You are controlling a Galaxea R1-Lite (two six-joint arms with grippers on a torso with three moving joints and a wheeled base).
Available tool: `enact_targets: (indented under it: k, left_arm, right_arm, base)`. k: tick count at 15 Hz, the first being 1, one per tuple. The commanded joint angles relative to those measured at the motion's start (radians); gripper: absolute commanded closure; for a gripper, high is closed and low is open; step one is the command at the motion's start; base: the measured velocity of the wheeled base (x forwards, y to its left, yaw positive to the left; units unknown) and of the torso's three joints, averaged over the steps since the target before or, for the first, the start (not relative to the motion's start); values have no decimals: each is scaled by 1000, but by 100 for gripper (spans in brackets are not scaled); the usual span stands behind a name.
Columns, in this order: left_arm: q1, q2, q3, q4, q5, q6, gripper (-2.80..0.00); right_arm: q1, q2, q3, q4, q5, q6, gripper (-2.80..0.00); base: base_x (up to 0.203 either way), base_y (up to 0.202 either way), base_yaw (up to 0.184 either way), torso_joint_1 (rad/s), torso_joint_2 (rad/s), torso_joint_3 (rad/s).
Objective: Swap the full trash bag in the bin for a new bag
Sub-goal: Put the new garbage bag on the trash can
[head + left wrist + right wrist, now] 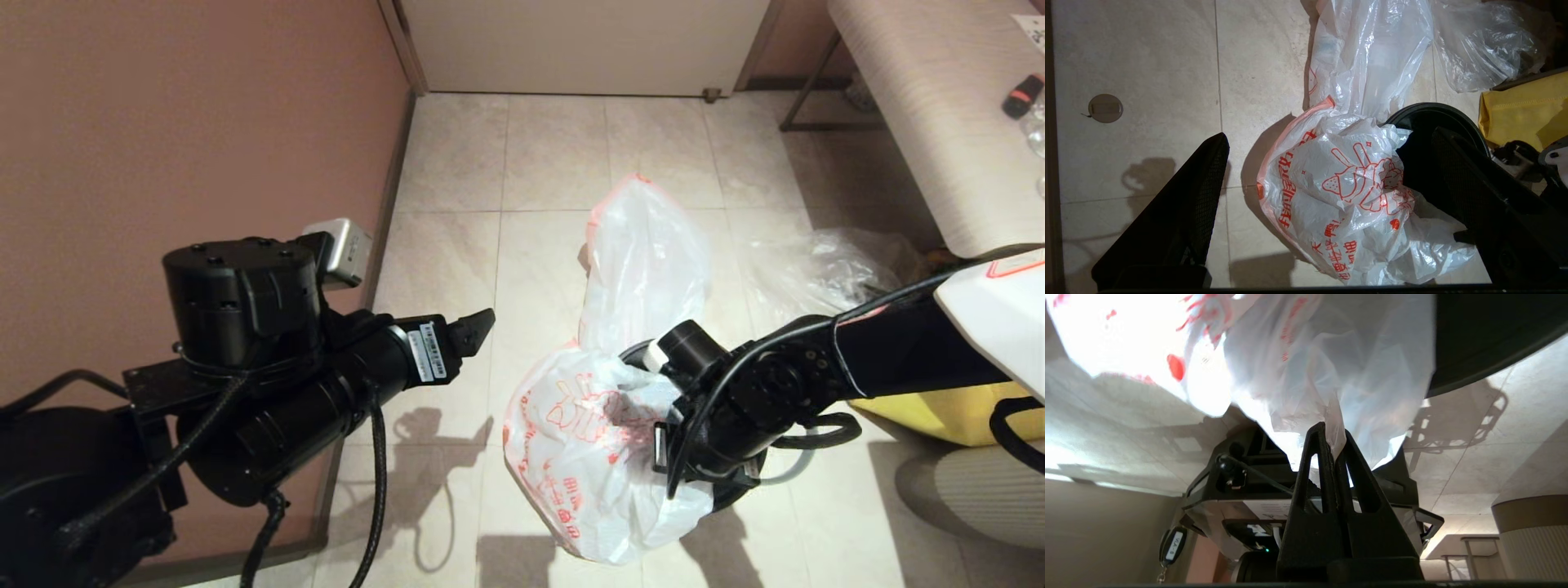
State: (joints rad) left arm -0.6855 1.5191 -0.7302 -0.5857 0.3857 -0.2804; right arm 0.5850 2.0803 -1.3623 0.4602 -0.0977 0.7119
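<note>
One end effector, the right (1334, 441), pinches the new bag (588, 457) over the bin (1437, 118); left end effector (1306, 204) released; next, spreading its mouth over the rim.

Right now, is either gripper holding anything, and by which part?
The right gripper pinches a fold of the new bag's thin plastic. The left gripper is open, holding nothing.

The thin white plastic bag with red-orange print (1339, 196) billows over the small round black bin (1437, 118), covering part of its mouth. Behind it the bulky milky-white bag (645, 261) stands on the tiled floor (457, 245); beside that a crumpled clear bag (824, 261) and a yellow fabric tote (1523, 110) crowd the right. Bare tiles lie open toward the brown wall (196, 122).
</note>
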Motion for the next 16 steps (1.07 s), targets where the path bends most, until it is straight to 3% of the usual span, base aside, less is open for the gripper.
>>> enact_targets:
  k: [1, 7, 10, 13, 16]
  left_arm:
    - [0, 3, 0, -4, 2, -2, -280]
    - [3, 9, 0, -5, 2, -3, -280]
    - [21, 15, -1, -8, 2, -3, -280]
    - [27, 13, -5, -8, 2, -3, -280]
    - [28, 9, -5, -8, 2, -2, -280]
  right_arm:
    - [-28, -15, -1, -2, -1, 3, 0]
    - [-146, 218, -183, -189, -24, -100, 0]
    - [-167, 425, -304, -285, -104, -166, 0]
    - [-175, 600, -511, -338, -169, -258, 0]
    - [-189, 696, -615, -368, -254, -391, 0]
  base:
    - [0, 0, 0, 0, 0, 0]
    - [0, 0, 0, 0, 0, 0]
    - [0, 0, 0, 0, 0, 0]
    - [0, 0, 0, 0, 0, 0]
    - [0, 0, 0, 0, 0, 0]
